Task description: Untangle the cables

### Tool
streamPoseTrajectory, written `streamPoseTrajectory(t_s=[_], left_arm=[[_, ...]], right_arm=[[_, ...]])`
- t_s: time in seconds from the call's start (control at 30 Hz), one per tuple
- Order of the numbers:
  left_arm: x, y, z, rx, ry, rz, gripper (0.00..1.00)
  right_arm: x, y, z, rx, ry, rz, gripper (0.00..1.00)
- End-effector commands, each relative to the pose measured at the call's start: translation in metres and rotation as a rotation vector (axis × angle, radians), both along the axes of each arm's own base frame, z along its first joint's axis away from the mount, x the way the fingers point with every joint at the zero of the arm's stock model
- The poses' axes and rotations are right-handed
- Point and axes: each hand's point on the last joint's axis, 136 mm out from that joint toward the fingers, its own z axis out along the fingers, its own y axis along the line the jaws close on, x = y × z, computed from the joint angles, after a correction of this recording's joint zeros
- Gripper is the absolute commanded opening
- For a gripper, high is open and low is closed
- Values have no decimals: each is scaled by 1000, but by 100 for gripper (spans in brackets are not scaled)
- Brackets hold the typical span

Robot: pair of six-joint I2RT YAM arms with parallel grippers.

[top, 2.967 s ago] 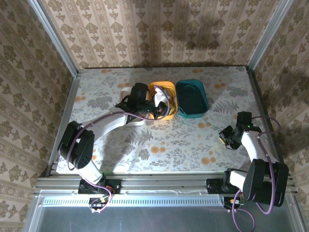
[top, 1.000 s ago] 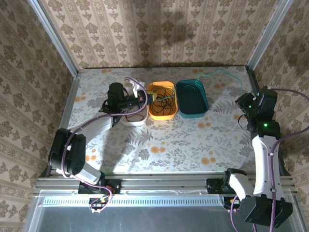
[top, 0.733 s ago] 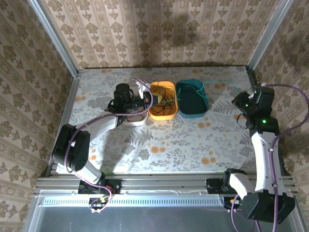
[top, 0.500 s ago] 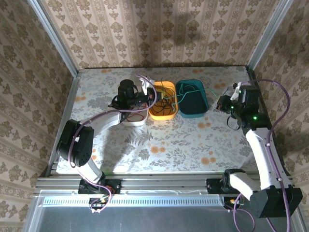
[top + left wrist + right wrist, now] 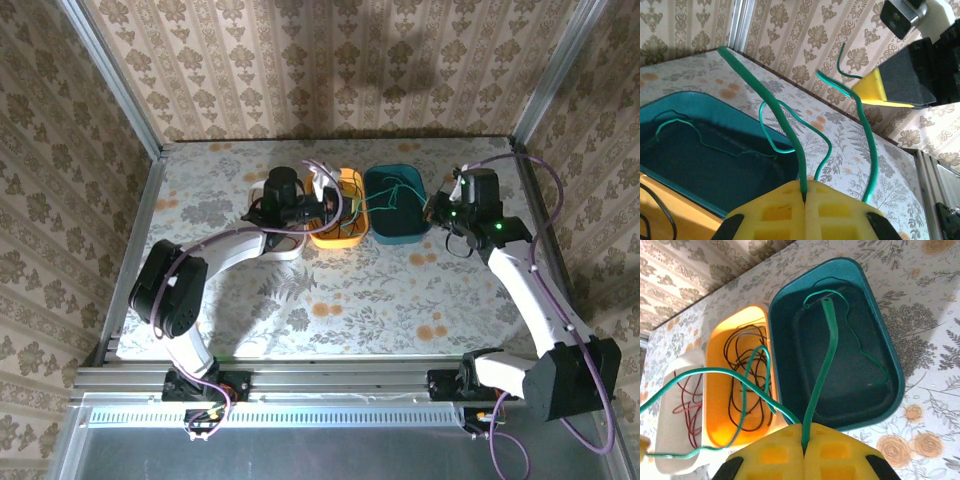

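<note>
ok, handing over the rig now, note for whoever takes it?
Left end effector: shut on the green cable.
Right end effector: shut on green cable too, near the teal bin.
Green cable loops over the orange bin between them; whether it snags there, can't tell.
Thin green wire lies in the teal bin, black cables in the orange bin, red cables in the white bin.
Done: red and black sit apart.
Left: likely get the held green cable clear and into the teal bin.
</note>
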Motion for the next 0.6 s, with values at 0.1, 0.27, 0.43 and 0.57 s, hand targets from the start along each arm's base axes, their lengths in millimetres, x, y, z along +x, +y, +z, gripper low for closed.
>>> streamPoseTrajectory(t_s=[0.1, 0.27, 0.43, 0.57], left_arm=[[8, -15, 19, -76, -27, 6, 0], [22, -22, 34, -135, -48, 36, 0], [38, -27, 49, -172, -74, 59, 0], [51, -32, 52, -168, -82, 92, 0]], right_arm=[[37, 11, 26, 195, -94, -103, 0], [40, 37, 7, 254, -40, -74, 0], [32, 63, -8, 297, 0, -18, 0], [25, 75, -16, 304, 21, 10, 0]])
